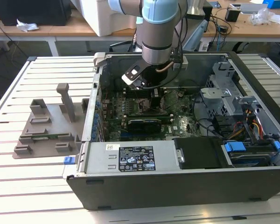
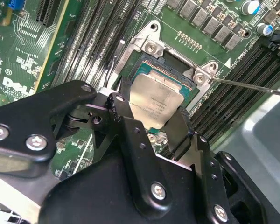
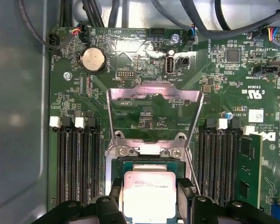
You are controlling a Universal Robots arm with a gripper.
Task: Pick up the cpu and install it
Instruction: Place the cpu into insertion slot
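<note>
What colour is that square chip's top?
Pale silvery-grey, with a thin green rim; the cpu shows best in the second wrist view.

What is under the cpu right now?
The socket's metal frame shows around the cpu, held by the gripper; the contacts beneath are covered by it.

the case [image 1: 177, 184] is lying open on the slatted table [image 1: 37, 186], with a fixture plate [image 1: 42, 137] sitting at the exterior view's left of it. inside, the cpu [image 3: 149, 198] is sitting over the socket [image 3: 144, 151], the gripper [image 3: 149, 191] pinching it from two opposite sides, and memory slots [image 3: 79, 163] are running along either side of the socket
</note>
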